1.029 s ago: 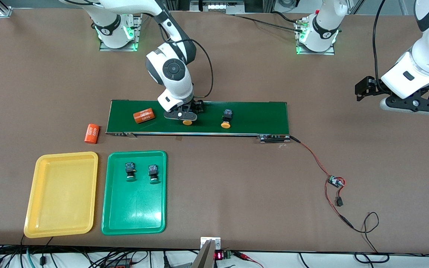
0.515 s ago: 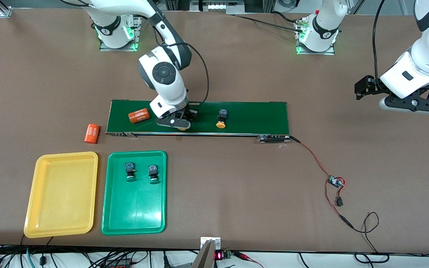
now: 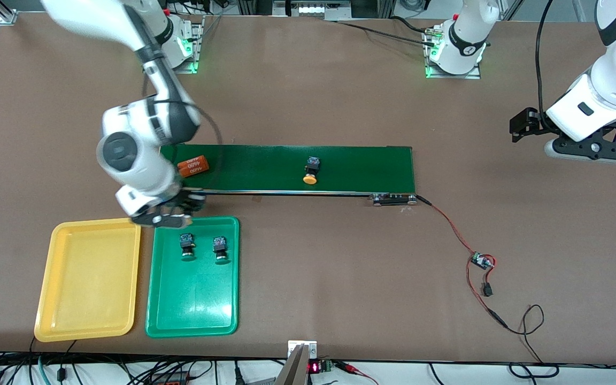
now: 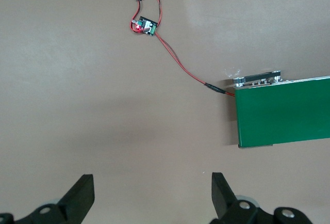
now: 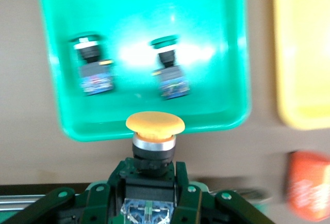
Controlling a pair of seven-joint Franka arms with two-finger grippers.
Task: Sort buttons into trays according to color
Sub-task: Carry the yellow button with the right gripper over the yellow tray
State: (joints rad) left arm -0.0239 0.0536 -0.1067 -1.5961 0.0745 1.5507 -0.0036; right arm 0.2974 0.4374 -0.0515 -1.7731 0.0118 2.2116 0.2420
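The right gripper (image 3: 161, 218) hangs over the gap between the conveyor belt (image 3: 340, 168) and the green tray (image 3: 193, 315), near the tray's rim closest to the belt. Its fingers are clamped on the body of 1 yellow-capped button (image 5: 154, 131), cap pointing toward the green tray.

2 green-capped buttons (image 3: 186, 245) (image 3: 220, 248) lie side by side in the green tray, in the part closest to the belt. The yellow tray (image 3: 46, 315) sits just beside the green one, toward the right arm's end of the table, both near the table's edge closest to the front camera. A second yellow-capped button (image 3: 310, 170) lies about mid-belt, and an orange cylinder (image 3: 192, 166) lies at the belt's end toward the right arm.

The left gripper (image 4: 152, 193) waits above bare tabletop by the left arm's end of the table, fingers spread wide and holding nothing.
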